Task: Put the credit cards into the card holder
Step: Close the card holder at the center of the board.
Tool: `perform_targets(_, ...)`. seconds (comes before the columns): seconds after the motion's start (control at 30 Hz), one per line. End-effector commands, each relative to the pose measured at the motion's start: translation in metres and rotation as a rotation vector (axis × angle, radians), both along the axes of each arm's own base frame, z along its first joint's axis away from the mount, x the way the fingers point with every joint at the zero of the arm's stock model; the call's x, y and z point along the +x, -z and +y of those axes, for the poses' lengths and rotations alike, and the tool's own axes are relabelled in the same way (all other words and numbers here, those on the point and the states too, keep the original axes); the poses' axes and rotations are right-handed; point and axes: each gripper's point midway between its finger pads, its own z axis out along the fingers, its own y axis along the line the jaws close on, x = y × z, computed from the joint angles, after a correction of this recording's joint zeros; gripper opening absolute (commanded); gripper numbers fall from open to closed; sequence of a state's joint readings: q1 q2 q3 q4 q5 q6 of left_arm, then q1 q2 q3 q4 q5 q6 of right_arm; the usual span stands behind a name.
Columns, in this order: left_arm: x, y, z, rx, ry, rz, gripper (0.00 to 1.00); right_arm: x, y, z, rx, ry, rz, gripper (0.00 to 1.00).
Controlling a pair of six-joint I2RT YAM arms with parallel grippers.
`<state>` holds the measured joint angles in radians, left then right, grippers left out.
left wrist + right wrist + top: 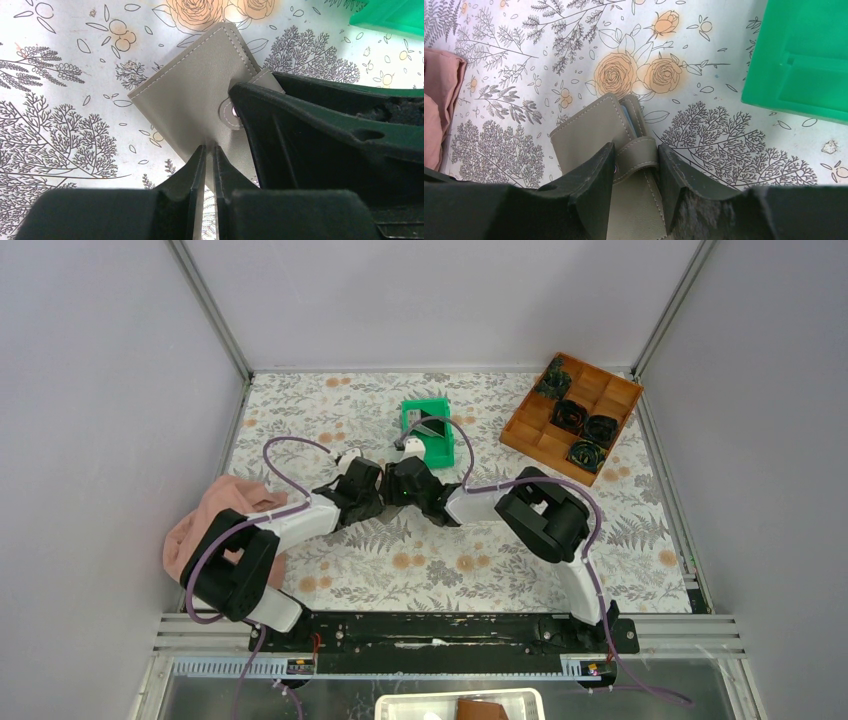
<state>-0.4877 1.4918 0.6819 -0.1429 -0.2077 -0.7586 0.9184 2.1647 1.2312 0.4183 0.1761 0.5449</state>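
Note:
The grey card holder point(185, 85) lies on the flowered table cover, folded, with a sliver of blue inside point(626, 115) showing at its edge. My left gripper point(210, 147) is shut, its tips on top of the holder. My right gripper point(635, 150) is part open around the holder's strap point(639, 157), whose snap point(231, 114) shows beside the right finger. In the top view the two grippers point(362, 483) point(405, 480) meet mid-table and hide the holder. A dark flat credit card point(430, 427) lies in the green bin.
The green bin point(412, 408) point(804, 55) stands just beyond the grippers. A brown compartment tray point(535, 430) with dark parts sits at the back right. A pink cloth point(215, 515) point(436, 100) lies at the left under the left arm.

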Motion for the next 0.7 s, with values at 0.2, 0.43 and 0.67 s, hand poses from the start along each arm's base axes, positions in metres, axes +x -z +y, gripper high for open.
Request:
perform_targets(0.2,-0.041,0.044,0.028,0.129,-0.010,0.214,0.07,-0.140,0.179,-0.146,-0.602,-0.060,0.387,0.43)
perform_targets(0.43,-0.041,0.045,0.033,0.160,-0.017,0.229,0.01,-0.148,0.185,-0.152,-0.614,-0.049,0.337,0.43)
perform_targets(0.67,-0.047,0.048,0.041,0.190,-0.034,0.244,0.00,-0.154,0.192,-0.152,-0.645,-0.056,0.290,0.43)
